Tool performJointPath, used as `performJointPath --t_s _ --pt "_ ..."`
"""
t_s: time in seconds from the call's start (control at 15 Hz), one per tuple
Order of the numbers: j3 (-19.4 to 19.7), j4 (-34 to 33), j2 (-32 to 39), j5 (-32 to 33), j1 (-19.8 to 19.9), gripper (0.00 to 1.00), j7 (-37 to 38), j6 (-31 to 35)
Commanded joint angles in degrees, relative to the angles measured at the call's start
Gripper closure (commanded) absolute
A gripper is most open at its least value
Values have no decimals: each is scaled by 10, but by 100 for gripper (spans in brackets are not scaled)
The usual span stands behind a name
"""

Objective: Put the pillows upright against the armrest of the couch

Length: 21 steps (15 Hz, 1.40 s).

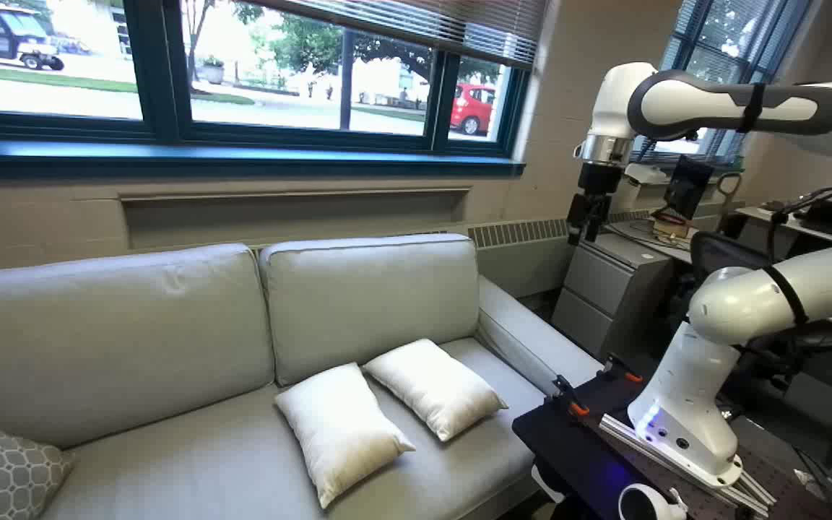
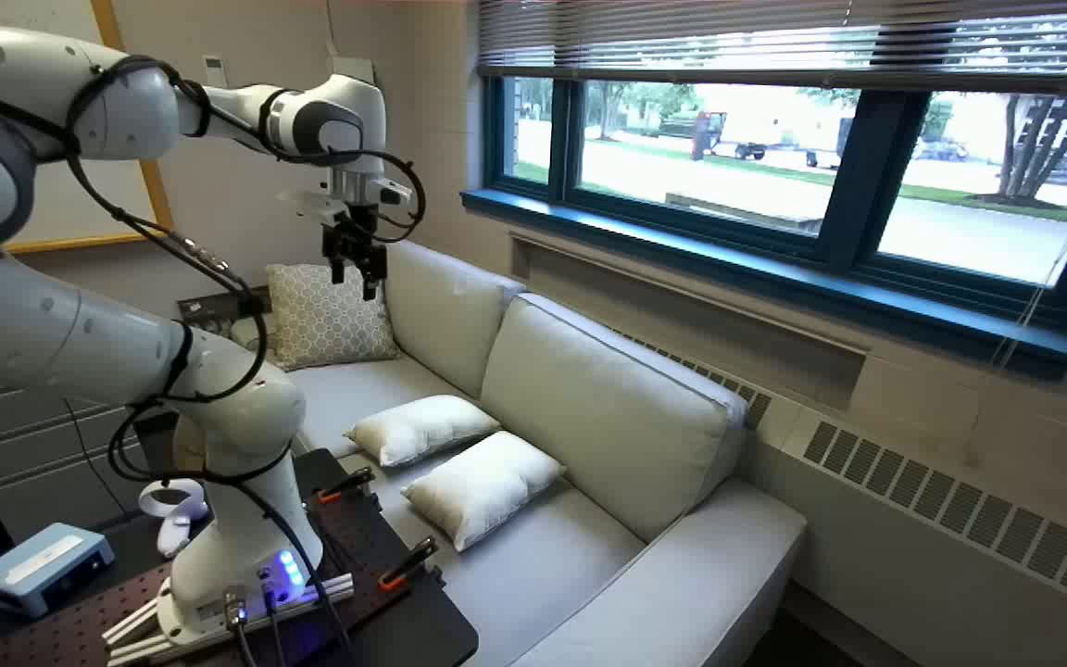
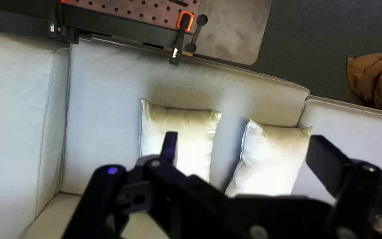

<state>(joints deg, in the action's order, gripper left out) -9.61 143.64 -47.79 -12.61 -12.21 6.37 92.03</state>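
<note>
Two cream-white pillows lie flat, side by side, on the couch (image 1: 373, 296) seat. The pillow nearer the armrest (image 1: 434, 390) also shows in an exterior view (image 2: 487, 486) and the wrist view (image 3: 191, 132). The pillow farther from it (image 1: 344, 433) shows there too (image 2: 422, 426) (image 3: 274, 156). They are a little apart. The armrest (image 1: 531, 339) stands at the couch end, with bare seat between it and the nearer pillow; it also shows in an exterior view (image 2: 682, 574) and the wrist view (image 3: 15, 116). My gripper (image 3: 246, 152) is open, empty and high above the couch, pointing down (image 1: 583, 235) (image 2: 355, 278).
A grey patterned pillow (image 2: 330, 315) leans at the couch's far end. The robot's dark table (image 1: 553, 433) stands against the couch front, with black-and-orange clamps (image 2: 408, 565) on its edge. The wall and blue window sill (image 1: 243, 162) run behind the couch. A brown cushion (image 3: 380, 79) lies on the floor.
</note>
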Motion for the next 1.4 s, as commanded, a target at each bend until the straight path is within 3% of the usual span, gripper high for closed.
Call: performJointPath --t_s 0.0,0.87,1.13,1.33 --pt "-6 -2 -1 -4 10 0 -6 -2" --pt "-6 2 16 -3 15 0 -6 12" --pt "-9 6 52 1 47 0 27 101" --pt "9 1 109 -24 75 0 64 183"
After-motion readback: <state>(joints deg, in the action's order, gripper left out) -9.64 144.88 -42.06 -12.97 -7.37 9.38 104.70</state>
